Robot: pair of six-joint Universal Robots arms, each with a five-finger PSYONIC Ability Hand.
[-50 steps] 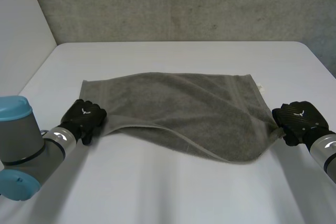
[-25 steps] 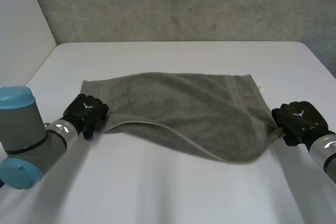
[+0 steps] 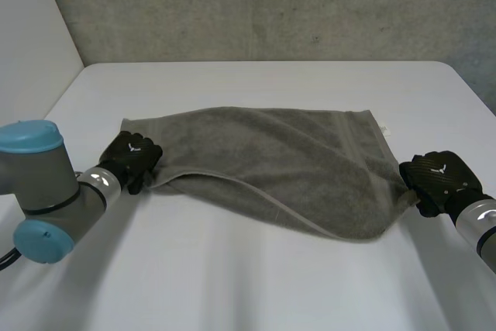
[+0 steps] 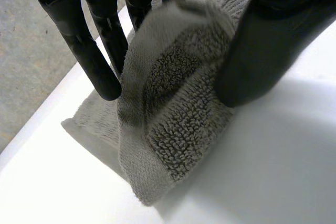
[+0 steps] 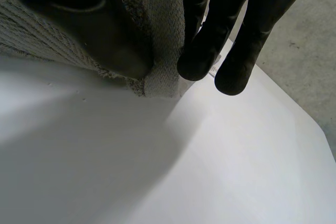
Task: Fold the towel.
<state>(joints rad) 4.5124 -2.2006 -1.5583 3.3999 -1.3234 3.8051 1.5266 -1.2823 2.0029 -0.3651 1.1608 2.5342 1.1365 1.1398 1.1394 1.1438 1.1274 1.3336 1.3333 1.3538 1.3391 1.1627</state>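
White table (image 3: 232, 284), concrete wall (image 3: 271, 5) behind.

Head view: towel (image 3: 271, 153) lies mid-table, long side running across. Left hand (image 3: 130, 159) is at its near left corner, right hand (image 3: 436, 180) at its near right corner. Near edge is up off the table and sags between the 2 hands. Far edge lies flat.

Left wrist view: corner is bunched and pinched between thumb and fingers, just above the table.

Right wrist view: same here, hem clamped between thumb and fingers, fingertips reaching past the cloth edge.

Status, my read: fold 1 started, not landed. Both grips look solid. Left to do: carry the near edge over to the far edge, lay it flat, let go, then any further folds.
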